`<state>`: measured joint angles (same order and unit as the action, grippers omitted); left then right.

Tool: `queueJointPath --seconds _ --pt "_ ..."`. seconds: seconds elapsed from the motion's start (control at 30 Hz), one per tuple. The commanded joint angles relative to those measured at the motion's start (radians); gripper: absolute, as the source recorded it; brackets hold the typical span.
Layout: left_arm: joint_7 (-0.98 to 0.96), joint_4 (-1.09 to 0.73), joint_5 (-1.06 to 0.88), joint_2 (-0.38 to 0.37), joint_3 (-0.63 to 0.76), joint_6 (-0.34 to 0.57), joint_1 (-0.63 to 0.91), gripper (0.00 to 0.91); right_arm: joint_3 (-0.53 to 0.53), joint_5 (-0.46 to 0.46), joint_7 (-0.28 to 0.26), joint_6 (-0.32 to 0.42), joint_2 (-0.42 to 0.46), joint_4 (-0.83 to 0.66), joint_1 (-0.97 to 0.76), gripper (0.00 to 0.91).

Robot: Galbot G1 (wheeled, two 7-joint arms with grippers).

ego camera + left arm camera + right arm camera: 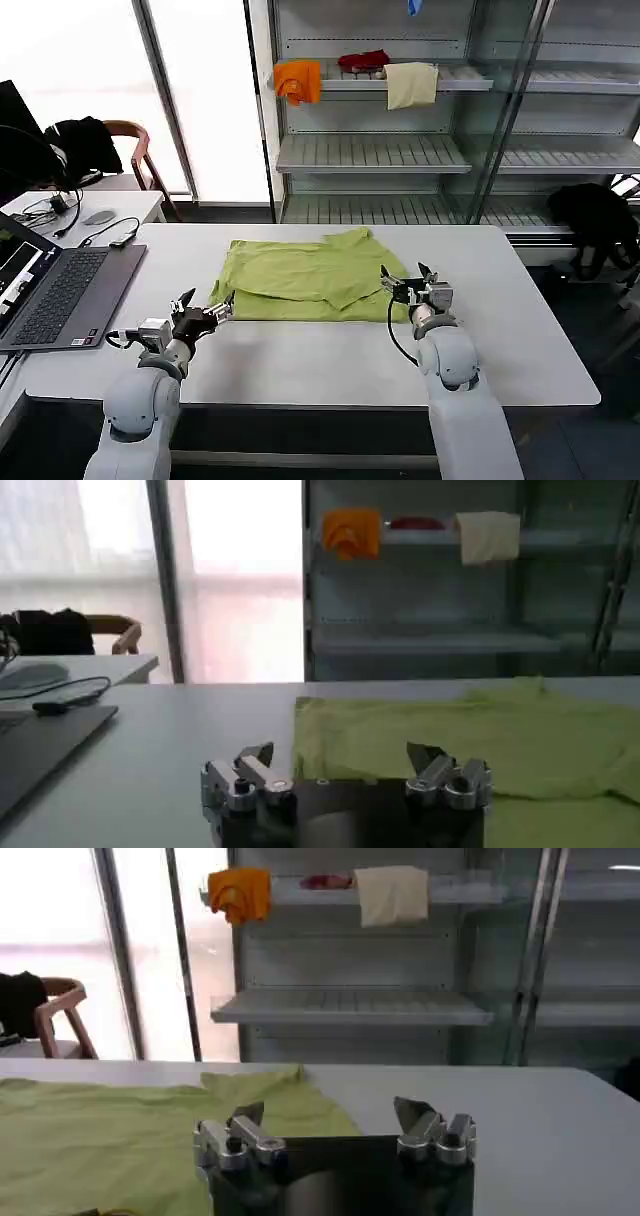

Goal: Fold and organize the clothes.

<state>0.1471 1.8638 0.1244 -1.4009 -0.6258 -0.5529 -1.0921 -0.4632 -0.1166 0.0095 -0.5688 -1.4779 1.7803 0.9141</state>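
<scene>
Both grippers are hovering low over the white table (520,330), one at each near corner of the lime-green T-shirt (310,280). We are holding our left gripper (207,315) at about eight o'clock from the shirt's middle, jaws spread wide and gripping nothing, its fingertips just beside the near left corner of the cloth. In the left wrist view that gripper (345,770) is pointing across the tabletop with the T-shirt (480,735) lying past its fingers. We are keeping our right gripper (410,282) at about four o'clock from the shirt's middle, jaws likewise parted and empty, right at the near right edge of the fabric. In the right wrist view the right gripper (335,1128) is showing its two fingers apart, with the T-shirt (130,1138) spreading off beside it.

The T-shirt is lying flat near the table's centre, partly folded, with overlapping layers and one sleeve sticking out at twelve o'clock. An open laptop (60,290) is sitting at nine o'clock on the table's left end. Orange (298,80), red (364,61) and cream (411,84) cloths are resting on a shelf (370,155) at twelve o'clock, well behind the table.
</scene>
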Motion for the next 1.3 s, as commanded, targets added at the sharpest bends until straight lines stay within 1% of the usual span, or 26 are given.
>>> queueJointPath --seconds 0.03,0.13,0.17,0.37,0.43,0.47,0.57,0.6,0.7,0.73,0.77,0.8,0.83,0.87,0.9,0.93,0.97,1.03,1.07,1.13,1.17,1.2,1.3 --pt "-0.001 0.014 -0.003 -0.001 -0.001 0.0 -0.017 0.907 -0.01 -0.027 -0.002 -0.009 0.014 0.05 0.031 0.907" --pt "-0.002 -0.003 -0.012 0.003 0.004 0.0 -0.019 0.907 -0.018 -0.018 -0.017 -0.008 0.019 0.075 0.082 0.907" --pt "-0.01 -0.015 -0.011 0.004 0.008 0.004 -0.016 0.907 -0.024 0.004 -0.021 -0.007 0.017 0.079 0.115 0.907" --pt "-0.027 -0.054 -0.009 0.005 0.016 0.008 0.001 0.907 -0.032 0.038 -0.024 0.011 0.014 0.063 0.16 0.897" --pt "-0.029 -0.064 -0.009 0.005 0.018 0.007 0.008 0.907 -0.028 0.048 -0.023 0.012 0.013 0.058 0.163 0.806" --pt "-0.029 -0.07 -0.01 0.004 0.02 0.006 0.013 0.907 -0.024 0.06 -0.025 0.014 0.012 0.05 0.165 0.746" --pt "-0.032 -0.091 -0.013 0.003 0.023 0.006 0.026 0.907 -0.016 0.078 -0.033 0.019 0.009 0.038 0.169 0.635" --pt "-0.033 -0.099 -0.014 0.003 0.022 0.007 0.03 0.907 -0.013 0.083 -0.035 0.021 0.008 0.033 0.169 0.514" --pt "-0.031 -0.125 -0.016 0.006 0.025 0.014 0.039 0.907 -0.009 0.1 -0.042 0.027 0.001 0.017 0.164 0.373" --pt "-0.031 -0.134 -0.016 0.007 0.024 0.018 0.042 0.897 -0.006 0.103 -0.044 0.028 0.0 0.012 0.161 0.312" --pt "-0.03 -0.138 -0.017 0.008 0.024 0.02 0.046 0.856 -0.003 0.107 -0.045 0.029 -0.001 0.008 0.158 0.272" --pt "-0.03 -0.147 -0.017 0.008 0.024 0.021 0.048 0.846 0.0 0.111 -0.049 0.029 -0.001 0.004 0.155 0.171" --pt "-0.029 -0.152 -0.019 0.009 0.024 0.021 0.051 0.846 0.003 0.115 -0.051 0.03 -0.002 0.0 0.152 0.141" --pt "-0.028 -0.159 -0.022 0.01 0.024 0.021 0.053 0.806 0.007 0.121 -0.054 0.031 -0.003 -0.005 0.149 0.081" --pt "-0.027 -0.163 -0.027 0.01 0.025 0.022 0.057 0.786 0.008 0.134 -0.058 0.033 -0.005 -0.011 0.147 0.06" --pt "-0.026 -0.173 -0.034 0.01 0.026 0.023 0.06 0.746 0.011 0.143 -0.062 0.035 -0.007 -0.019 0.144 0.01" --pt "-0.025 -0.176 -0.035 0.01 0.026 0.025 0.061 0.715 0.011 0.146 -0.064 0.035 -0.009 -0.021 0.144 0.0" --pt "-0.021 -0.184 -0.042 0.01 0.028 0.025 0.063 0.504 0.012 0.156 -0.071 0.036 -0.011 -0.028 0.142 0.0" --pt "-0.02 -0.186 -0.044 0.01 0.028 0.025 0.063 0.443 0.013 0.158 -0.076 0.037 -0.011 -0.03 0.142 0.0" --pt "-0.015 -0.191 -0.051 0.011 0.028 0.025 0.063 0.121 0.014 0.158 -0.081 0.038 -0.01 -0.031 0.141 0.0" --pt "-0.014 -0.192 -0.052 0.011 0.028 0.025 0.063 0.05 0.014 0.158 -0.082 0.038 -0.01 -0.031 0.141 0.0" --pt "-0.009 -0.192 -0.054 0.011 0.028 0.025 0.063 0.01 0.015 0.157 -0.083 0.037 -0.01 -0.029 0.14 0.0" --pt "0.002 -0.191 -0.054 0.011 0.027 0.025 0.059 0.01 0.016 0.155 -0.085 0.036 -0.009 -0.023 0.139 0.0"
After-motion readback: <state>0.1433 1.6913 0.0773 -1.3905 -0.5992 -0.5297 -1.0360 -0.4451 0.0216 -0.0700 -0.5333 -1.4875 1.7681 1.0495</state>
